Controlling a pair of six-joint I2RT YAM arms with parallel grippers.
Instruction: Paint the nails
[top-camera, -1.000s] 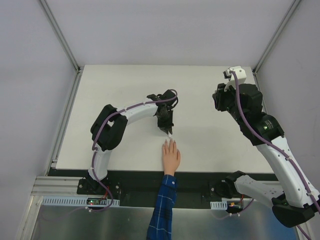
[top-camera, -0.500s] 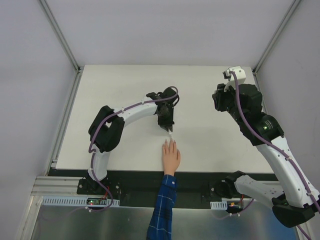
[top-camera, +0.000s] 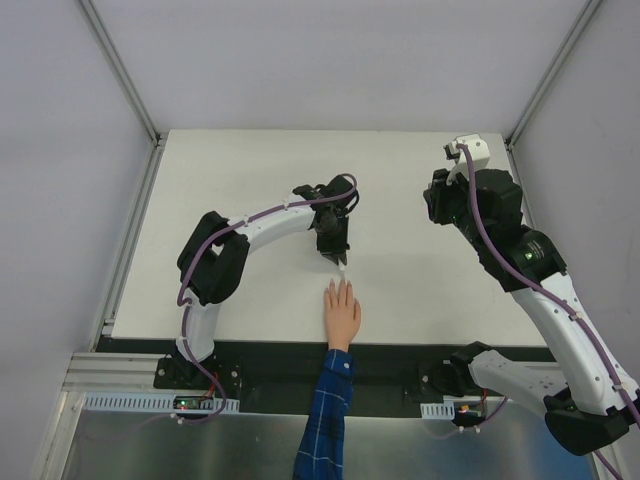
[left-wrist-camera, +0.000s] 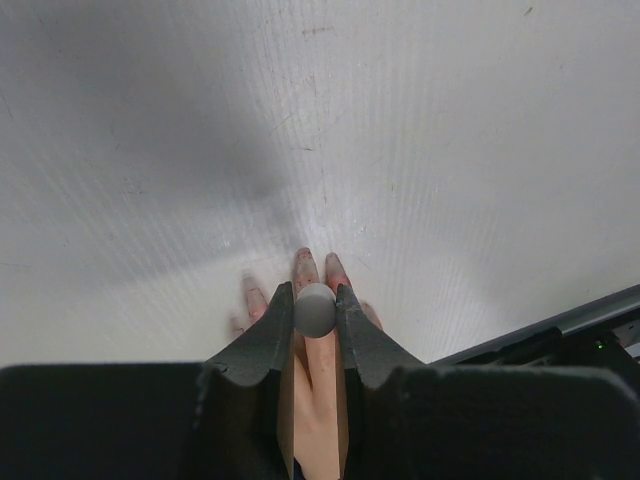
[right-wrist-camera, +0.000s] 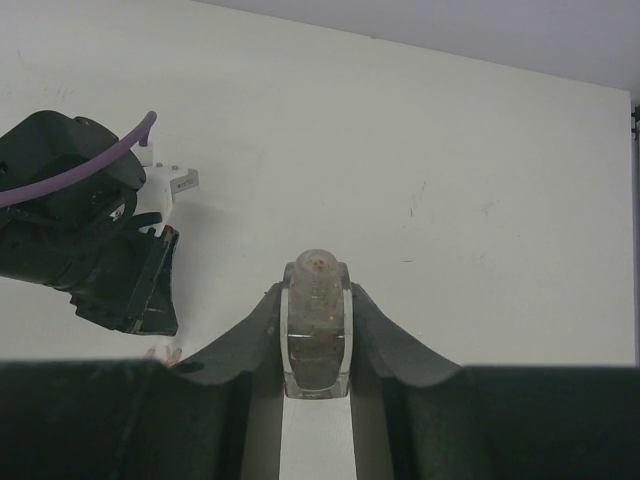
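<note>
We're over a white table (top-camera: 250, 170), matte and lightly scuffed, boxed in by pale grey walls (top-camera: 60, 200) with aluminium posts (top-camera: 118, 68) running up the corners. The left gripper (left-wrist-camera: 314, 295) is pinched tight on a small round brush cap (left-wrist-camera: 315, 312), fingers pointing down at the tabletop. Right under its tips lies the mannequin hand (top-camera: 341, 312), flat on the table, blue plaid sleeve (top-camera: 325, 420) trailing over the near edge. The nails (left-wrist-camera: 305, 262) peek out just past the gripper's tips, tinged reddish. Well off to that gripper's right, the right gripper (right-wrist-camera: 316, 290) hangs above bare table, clamped on an upright polish bottle (right-wrist-camera: 316, 340) of clear glass with brownish contents. A soft shadow falls on the surface beyond the left gripper.
</note>
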